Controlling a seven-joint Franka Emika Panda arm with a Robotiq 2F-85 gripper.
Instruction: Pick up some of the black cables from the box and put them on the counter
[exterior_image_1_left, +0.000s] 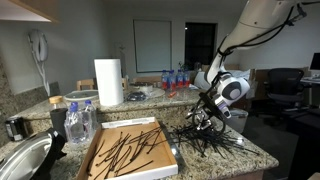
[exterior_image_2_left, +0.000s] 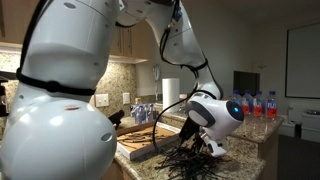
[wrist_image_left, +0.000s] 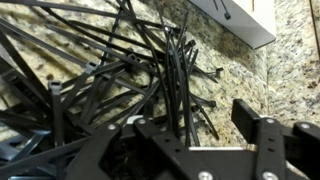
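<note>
A cardboard box (exterior_image_1_left: 97, 160) lies on the granite counter with several black cables (exterior_image_1_left: 130, 148) still inside. A tangled pile of black cables (exterior_image_1_left: 208, 142) lies on the counter beside the box. It also shows in an exterior view (exterior_image_2_left: 185, 163) and fills the wrist view (wrist_image_left: 100, 70). My gripper (exterior_image_1_left: 203, 120) hangs low just over this pile, seen in both exterior views (exterior_image_2_left: 202, 146). In the wrist view the gripper (wrist_image_left: 195, 130) is open, with bare counter and a few cable ends between its fingers. The box's corner (wrist_image_left: 245, 25) sits at the top right.
A paper towel roll (exterior_image_1_left: 108, 82) and water bottles (exterior_image_1_left: 178, 80) stand at the back of the counter. Clear plastic containers (exterior_image_1_left: 80, 120) and a round metal object (exterior_image_1_left: 20, 160) are beside the box. The counter's edge lies just past the pile (exterior_image_1_left: 262, 160).
</note>
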